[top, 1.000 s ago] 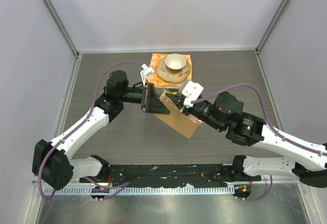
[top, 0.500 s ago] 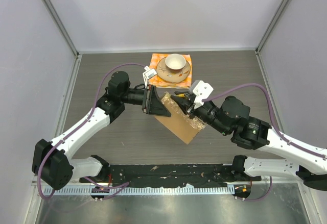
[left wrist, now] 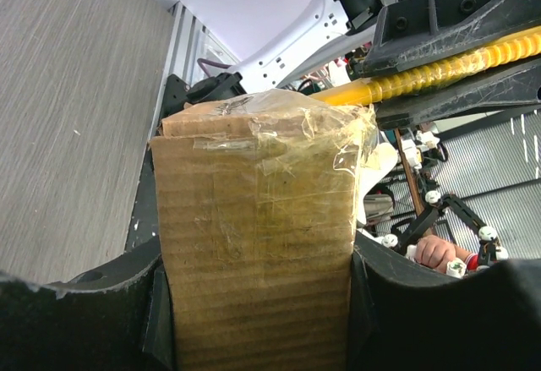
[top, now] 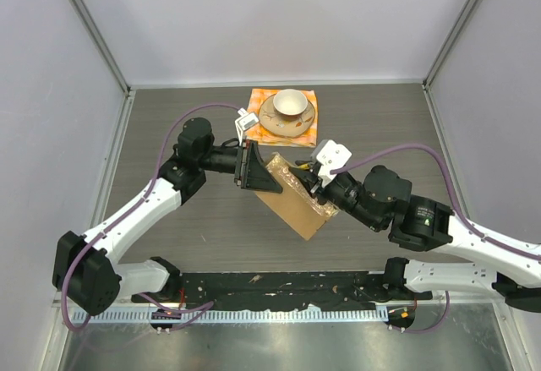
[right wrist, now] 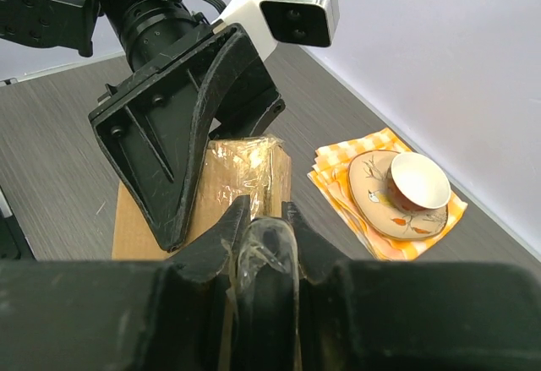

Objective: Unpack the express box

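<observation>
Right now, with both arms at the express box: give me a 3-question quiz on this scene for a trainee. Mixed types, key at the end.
1. True or false: the cup stands inside the express box.
2. The left fingers are: A. open, holding nothing; B. shut on the express box; C. shut on the cup.
3. Fill in: the right fingers pinch clear ___ at the box's end.

Key: 1 false, the cup sits on the saucer; 2 B; 3 tape.
</observation>
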### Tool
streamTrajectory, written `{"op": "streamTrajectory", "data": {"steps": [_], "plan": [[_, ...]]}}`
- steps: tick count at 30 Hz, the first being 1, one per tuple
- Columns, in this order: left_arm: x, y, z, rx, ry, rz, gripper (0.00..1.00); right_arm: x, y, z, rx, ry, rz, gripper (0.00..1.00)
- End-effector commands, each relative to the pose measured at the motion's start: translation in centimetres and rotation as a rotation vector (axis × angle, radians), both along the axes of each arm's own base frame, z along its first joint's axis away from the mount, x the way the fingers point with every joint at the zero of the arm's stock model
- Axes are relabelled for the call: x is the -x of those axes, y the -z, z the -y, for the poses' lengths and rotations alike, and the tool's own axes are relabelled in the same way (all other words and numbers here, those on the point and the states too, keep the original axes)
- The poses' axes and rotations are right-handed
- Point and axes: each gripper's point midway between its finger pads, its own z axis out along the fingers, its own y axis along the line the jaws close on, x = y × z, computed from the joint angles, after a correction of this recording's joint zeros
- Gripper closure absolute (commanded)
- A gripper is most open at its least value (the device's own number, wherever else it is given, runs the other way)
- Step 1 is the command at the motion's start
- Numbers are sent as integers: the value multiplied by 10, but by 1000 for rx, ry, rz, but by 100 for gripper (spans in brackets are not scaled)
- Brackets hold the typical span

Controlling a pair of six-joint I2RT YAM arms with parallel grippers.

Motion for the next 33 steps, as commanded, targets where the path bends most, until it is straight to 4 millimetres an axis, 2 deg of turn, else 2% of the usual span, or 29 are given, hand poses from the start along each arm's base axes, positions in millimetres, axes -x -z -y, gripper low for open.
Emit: {"op": "streamTrajectory", "data": {"steps": [1, 7, 12, 18, 23, 27, 33], "plan": [[7, -55, -11, 141, 4, 223, 100, -2, 60, 43, 282, 112, -79, 99], [-1, -52, -11, 130, -28, 229, 100, 5, 61, 42, 287, 103, -110, 99], [-20, -41, -17, 98, -107, 219, 100, 16, 70, 45, 301, 104, -147, 99], [-26, -50, -23, 111, -140, 230, 100, 21, 74, 52, 310, 124, -160, 99], [-33, -59, -28, 125, -175, 247, 100, 25, 76, 51, 305, 127, -168, 99], [-40, -59, -32, 120, -209, 263, 100, 29, 73, 47, 259, 132, -192, 99], [-70, -52, -46, 71, -361, 272, 100, 33, 84, 45, 254, 173, -218, 99]]}}
